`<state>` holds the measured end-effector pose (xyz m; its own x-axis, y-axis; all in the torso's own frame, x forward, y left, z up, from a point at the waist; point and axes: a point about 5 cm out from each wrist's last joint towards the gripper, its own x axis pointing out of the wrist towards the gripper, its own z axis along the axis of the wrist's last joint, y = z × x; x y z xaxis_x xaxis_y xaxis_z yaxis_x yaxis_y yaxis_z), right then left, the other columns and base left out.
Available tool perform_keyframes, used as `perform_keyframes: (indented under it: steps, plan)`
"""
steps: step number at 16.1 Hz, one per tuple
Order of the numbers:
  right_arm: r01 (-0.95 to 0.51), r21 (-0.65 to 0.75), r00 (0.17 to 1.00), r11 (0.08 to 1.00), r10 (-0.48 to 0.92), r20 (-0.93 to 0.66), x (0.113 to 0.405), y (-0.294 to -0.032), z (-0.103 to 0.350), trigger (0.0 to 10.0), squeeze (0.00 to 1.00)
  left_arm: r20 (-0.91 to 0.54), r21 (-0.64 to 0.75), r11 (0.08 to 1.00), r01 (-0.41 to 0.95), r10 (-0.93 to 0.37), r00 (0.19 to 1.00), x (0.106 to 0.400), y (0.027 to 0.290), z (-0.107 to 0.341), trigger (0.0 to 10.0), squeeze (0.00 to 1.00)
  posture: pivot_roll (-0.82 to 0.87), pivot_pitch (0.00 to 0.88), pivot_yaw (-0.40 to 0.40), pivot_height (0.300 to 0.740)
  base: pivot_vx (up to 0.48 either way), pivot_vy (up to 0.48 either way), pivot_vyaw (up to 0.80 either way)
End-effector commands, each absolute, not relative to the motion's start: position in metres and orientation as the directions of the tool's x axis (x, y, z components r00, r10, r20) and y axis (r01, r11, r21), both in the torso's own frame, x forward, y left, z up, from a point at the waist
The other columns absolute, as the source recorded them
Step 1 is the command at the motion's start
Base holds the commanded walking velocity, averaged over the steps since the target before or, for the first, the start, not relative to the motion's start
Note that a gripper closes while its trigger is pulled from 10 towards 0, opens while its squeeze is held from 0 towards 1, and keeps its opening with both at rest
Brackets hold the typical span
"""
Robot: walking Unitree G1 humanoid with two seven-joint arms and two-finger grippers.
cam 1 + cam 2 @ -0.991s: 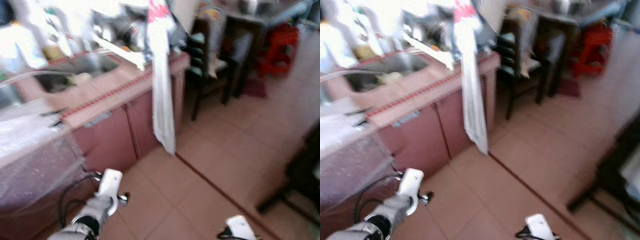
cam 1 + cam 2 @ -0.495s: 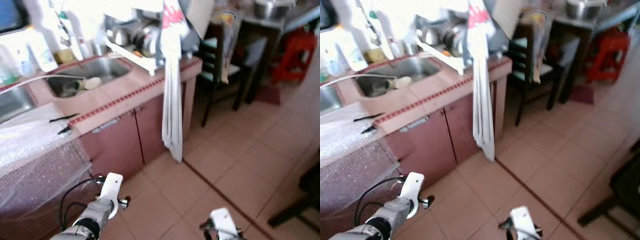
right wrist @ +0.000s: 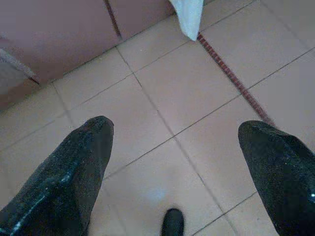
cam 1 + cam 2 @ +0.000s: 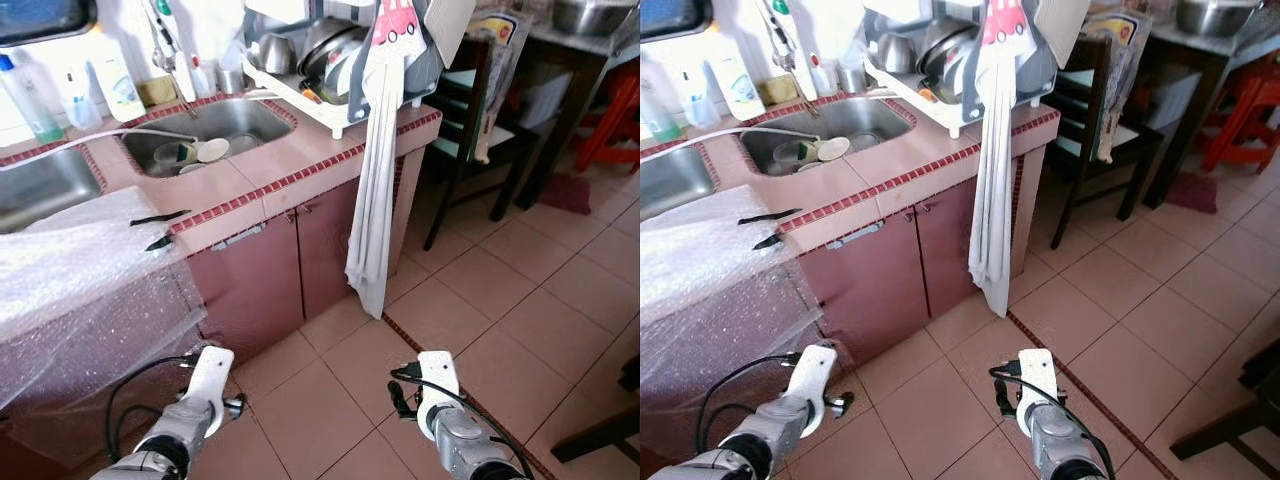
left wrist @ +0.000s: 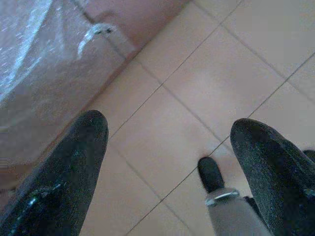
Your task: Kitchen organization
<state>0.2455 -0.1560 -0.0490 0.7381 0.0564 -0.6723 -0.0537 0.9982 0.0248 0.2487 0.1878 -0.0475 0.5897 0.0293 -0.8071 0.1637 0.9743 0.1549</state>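
Note:
A pink tiled counter [image 4: 250,185] runs along the left. Its steel sink [image 4: 262,112] holds a few dishes [image 4: 200,152]. A white dish rack [image 4: 330,60] full of pots stands at the counter's end, and a long white towel [image 4: 375,200] hangs from it down to the floor. Two small black items [image 4: 160,217] lie near the counter's front edge. Both arms hang low in front of the cupboards. My left gripper [image 5: 167,132] is open over bare floor tiles beside the bubble wrap. My right gripper [image 3: 177,132] is open over the tiles, with the towel's tip [image 3: 189,14] ahead.
Bubble wrap [image 4: 80,270] drapes the counter's left part and hangs over the cupboard front. Detergent bottles [image 4: 115,80] stand behind the sink. A dark chair [image 4: 470,120] and a table [image 4: 590,40] stand at the right, with open tiled floor [image 4: 520,320] before them.
The whole view has swung and sharpened as the head moved, so the counter sits more centred. The right arm shows higher in the picture. Nothing on the counter has moved.

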Motion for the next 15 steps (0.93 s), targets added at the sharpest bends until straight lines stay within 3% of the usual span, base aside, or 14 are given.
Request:
perform_keyframes:
  steps: [1,6,15]
  plan:
    - [-0.047,0.048,0.732,0.998,0.067,-0.677,0.2451,-0.1517,-0.0497,10.0,0.00,-0.823,0.182,0.971,0.158,0.062,0.565,0.2432,0.1946,-0.0505,10.0,0.00,-0.09,0.000,0.046,0.740,0.000,0.000,0.00]
    - [-0.022,0.053,0.711,0.998,0.053,-0.702,0.2371,-0.1562,-0.0553,10.0,0.00,-0.821,0.167,0.976,0.141,0.058,0.569,0.2412,0.1952,-0.0517,10.0,0.00,-0.09,0.000,0.045,0.740,0.000,0.000,0.00]
    - [-0.020,0.049,0.708,0.999,0.049,-0.705,0.2370,-0.1562,-0.0555,10.0,0.00,-0.824,0.160,0.976,0.149,0.049,0.565,0.2407,0.1949,-0.0521,10.0,0.00,-0.10,0.000,0.048,0.740,0.000,-0.328,0.00]
